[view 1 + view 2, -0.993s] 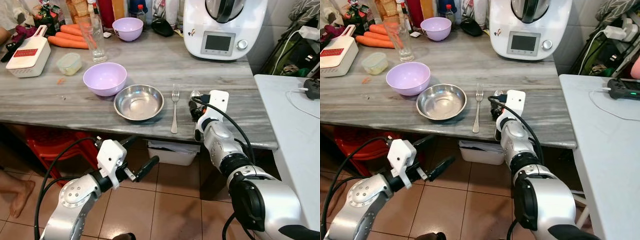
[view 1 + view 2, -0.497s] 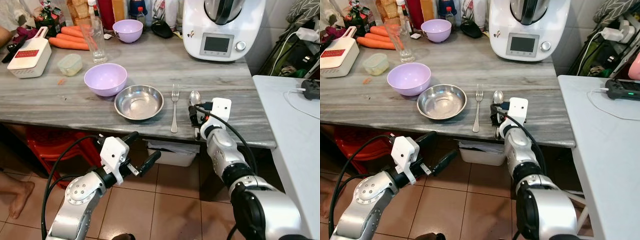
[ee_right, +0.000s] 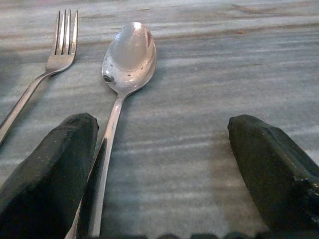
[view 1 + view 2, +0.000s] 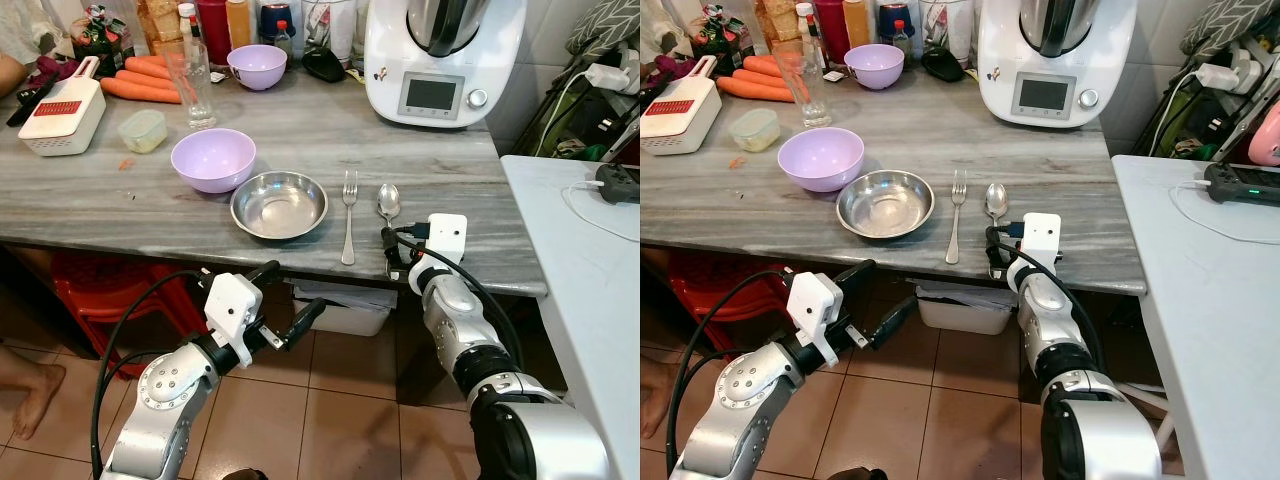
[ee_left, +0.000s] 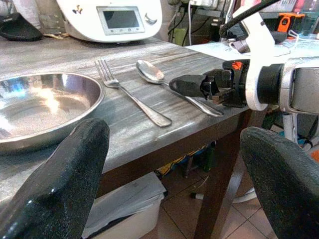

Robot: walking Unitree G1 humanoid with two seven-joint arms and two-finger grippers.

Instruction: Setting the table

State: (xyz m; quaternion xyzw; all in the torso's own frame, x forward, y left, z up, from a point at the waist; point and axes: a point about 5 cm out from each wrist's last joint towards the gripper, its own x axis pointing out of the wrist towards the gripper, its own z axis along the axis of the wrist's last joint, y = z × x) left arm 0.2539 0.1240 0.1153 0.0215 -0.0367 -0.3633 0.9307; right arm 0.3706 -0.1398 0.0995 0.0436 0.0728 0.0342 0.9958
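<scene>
Right gripper (image 4: 392,250) fingers spread over the spoon (image 4: 388,203) handle at the surface (image 4: 460,190) edge; fork (image 4: 348,213) at its nine o'clock; left gripper (image 4: 290,305) fingers spread below.

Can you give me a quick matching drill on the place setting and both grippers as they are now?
Things:
1. spoon
2. fork
3. steel bowl
4. left gripper

Places or states:
A. below the table edge, open
B. between bowl and spoon
C. beside the purple bowl
D. handle by the open right gripper

Pairs: 1-D, 2-B, 3-C, 4-A
</scene>
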